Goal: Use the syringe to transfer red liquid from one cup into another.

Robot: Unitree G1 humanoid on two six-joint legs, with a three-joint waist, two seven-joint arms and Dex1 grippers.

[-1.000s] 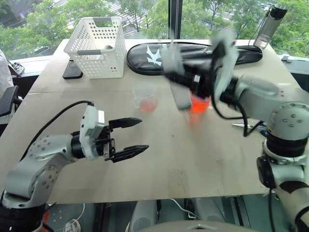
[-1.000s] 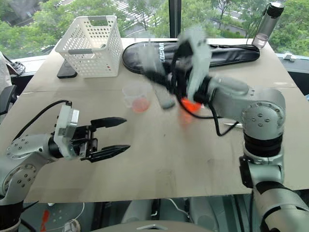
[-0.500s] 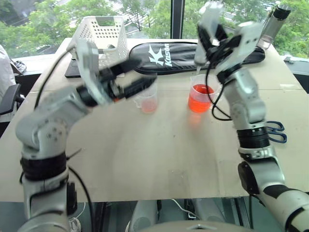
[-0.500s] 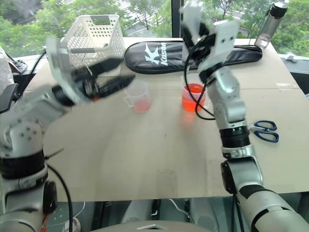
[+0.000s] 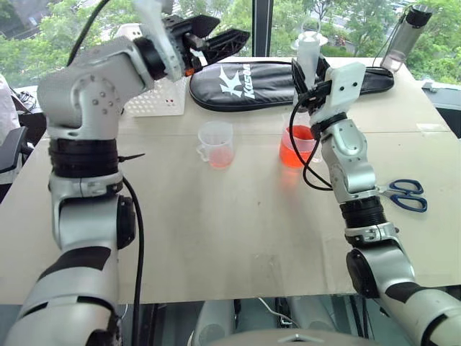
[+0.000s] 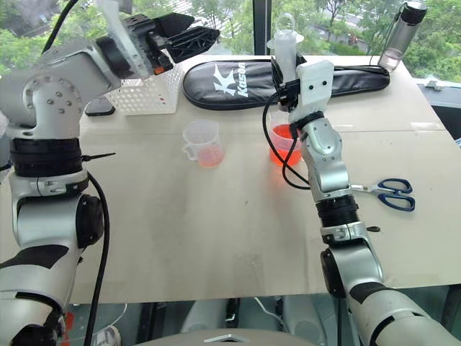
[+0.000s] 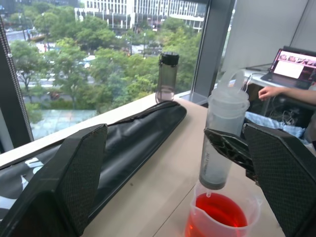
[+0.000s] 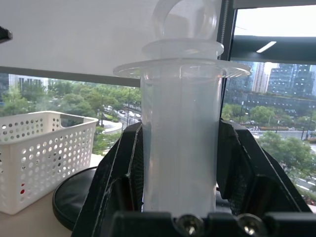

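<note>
The small cup [image 5: 216, 143], a little red liquid [image 5: 221, 157] in it, sits at table centre; at its 3 o'clock the right gripper [image 6: 288, 79], clamped on the syringe [image 5: 308, 58], now holds it upright over the big cup [image 5: 298, 146], ready to draw. The left gripper [image 5: 216, 34], jaws wide and empty, has swung up to 11 o'clock. Its wrist view shows the tip just above the liquid; the right wrist view shows the plunger fully in.

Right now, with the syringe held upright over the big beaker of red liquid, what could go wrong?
1. The right gripper clamps the large clear plastic syringe by its barrel alone, so pushing the plunger might make it slip.
2. Its narrow tip hangs just above the red liquid in the wider clear handled beaker; a tilt may knock the rim or drip.
3. The open left gripper is raised close by and could bump the syringe.
</note>
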